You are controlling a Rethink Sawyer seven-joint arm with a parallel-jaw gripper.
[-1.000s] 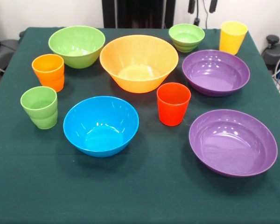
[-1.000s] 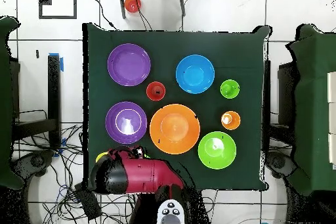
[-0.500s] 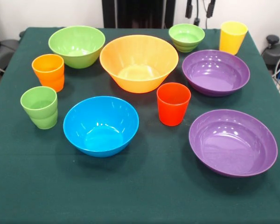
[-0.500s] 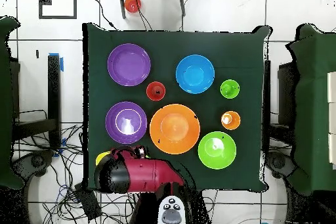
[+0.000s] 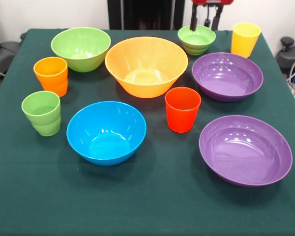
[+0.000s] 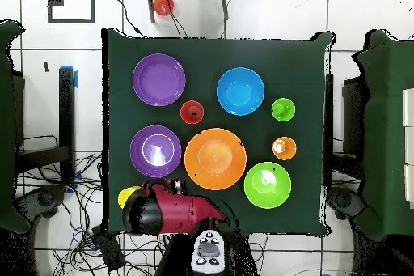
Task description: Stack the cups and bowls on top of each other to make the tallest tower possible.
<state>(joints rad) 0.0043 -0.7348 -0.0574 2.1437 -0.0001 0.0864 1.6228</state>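
My gripper [image 5: 205, 22] hangs open and empty at the far edge, just above and behind the small light-green bowl [image 5: 196, 39]. All bowls and cups stand apart on the green cloth. The large orange bowl [image 5: 146, 66] is in the middle, the medium green bowl [image 5: 81, 48] at the far left and the blue bowl [image 5: 106, 132] in front. Two purple bowls [image 5: 227, 76] [image 5: 245, 150] stand on the right. The cups are orange [image 5: 51, 76], green [image 5: 41, 113], red [image 5: 183, 109] and yellow [image 5: 245, 38]. In the overhead view the red arm [image 6: 166, 212] hides the small green bowl.
The table [image 5: 152, 206] is covered in dark green cloth. In the overhead view cables lie on the floor around the robot's base, and a small orange object [image 6: 163, 4] sits on the floor beyond the table.
The gripper has come down into the front view, with its red housing now showing above the small light-green bowl. In the overhead view the arm has shifted slightly right. Bowls and cups have not moved.
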